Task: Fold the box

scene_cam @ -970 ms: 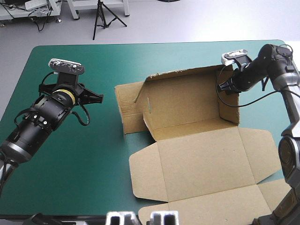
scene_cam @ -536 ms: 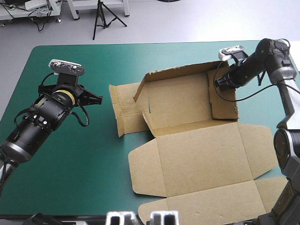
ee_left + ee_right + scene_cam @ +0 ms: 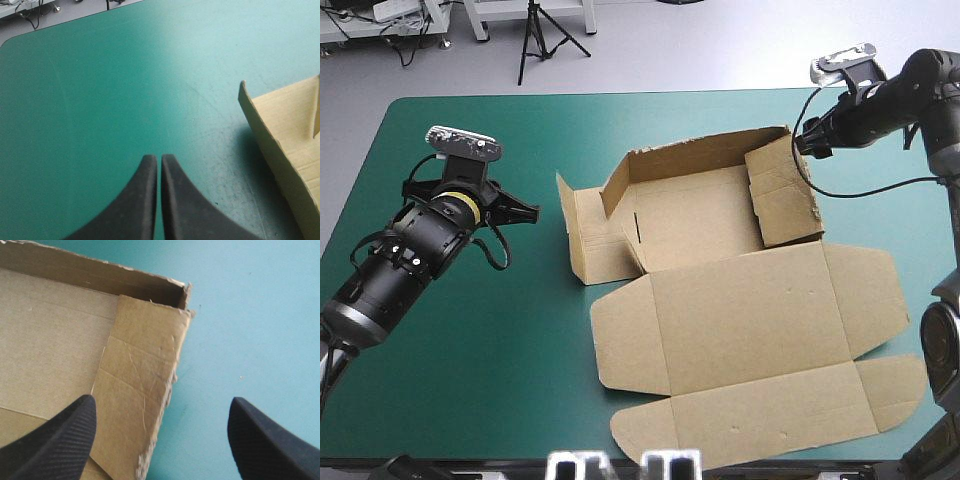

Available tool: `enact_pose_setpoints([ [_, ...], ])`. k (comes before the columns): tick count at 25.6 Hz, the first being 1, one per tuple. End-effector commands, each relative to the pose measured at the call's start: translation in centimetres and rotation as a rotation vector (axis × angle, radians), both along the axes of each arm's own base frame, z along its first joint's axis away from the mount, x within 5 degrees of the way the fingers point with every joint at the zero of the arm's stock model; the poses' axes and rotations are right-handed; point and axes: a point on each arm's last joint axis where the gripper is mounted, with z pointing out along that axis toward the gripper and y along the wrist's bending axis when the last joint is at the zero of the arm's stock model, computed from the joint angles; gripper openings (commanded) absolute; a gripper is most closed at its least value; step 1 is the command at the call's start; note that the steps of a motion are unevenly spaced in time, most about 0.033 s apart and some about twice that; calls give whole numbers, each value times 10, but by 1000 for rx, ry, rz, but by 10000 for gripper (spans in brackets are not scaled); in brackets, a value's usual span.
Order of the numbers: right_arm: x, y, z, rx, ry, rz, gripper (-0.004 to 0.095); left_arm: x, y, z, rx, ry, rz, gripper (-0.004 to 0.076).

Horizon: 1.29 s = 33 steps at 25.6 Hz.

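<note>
While you look down from the high view, the box (image 3: 740, 320) lies right of centre on the desk (image 3: 520, 340), on its teal-green cover. Its tray part sits toward the upper middle of the frame, with the far wall standing up. The right-hand side flap (image 3: 782, 195) is folded inward and leans over the tray floor. The left-hand side flap (image 3: 588, 235) stands partly raised, out toward the left. The broad lid panel lies flat toward the bottom of the frame, and its smaller flaps spread at the lower left and lower right.

Your left fingers (image 3: 152, 167) are pressed together into one pointed arch, with nothing between them. They hang over bare cover at the left of the high view, short of the box and not touching it. From that wrist you see the raised edge of the left-hand flap and part of its broad tan face, ahead and off to one side.

Your right fingers (image 3: 804, 147) are at the upper right of the high view, just beside the box's far right corner. They stand spread wide and hold nothing. From that wrist, one finger is over the inward-folded flap and the other is over bare cover, with the flap's ragged edge between them.
</note>
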Motion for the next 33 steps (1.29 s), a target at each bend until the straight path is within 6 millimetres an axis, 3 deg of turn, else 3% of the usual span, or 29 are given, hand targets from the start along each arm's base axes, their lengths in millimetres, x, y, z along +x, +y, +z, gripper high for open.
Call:
enact_pose_setpoints([
  [1, -18, -3, 27, -4, -59, -23, 687, -3, 0, 21, -20, -107, -28, 14],
  [6, -12, -3, 16, 13, -24, -40, 686, -3, 0, 21, -23, -107, -29, 14],
  [15, 43, 1, -64, 39, 189, -55, 685, -4, -1, 20, -58, -88, -27, 14],
  [26, 59, 46, -112, -93, 288, 53, 658, -4, -2, 20, -67, -86, -27, 14],
  [28, 59, 49, -114, -97, 292, 58, 593, -4, -2, 20, -67, -86, -27, 14],
  [31, 60, 49, -113, -104, 287, 59, 416, -4, -2, 20, -88, -85, -14, 14],
  [32, 60, 47, -113, -130, 284, 55, 257, -4, -2, 19, -87, -83, -13, 14],
  [33, 60, 46, -113, -142, 283, 53, 178, -4, -1, 19, -83, -78, -11, 14],
])
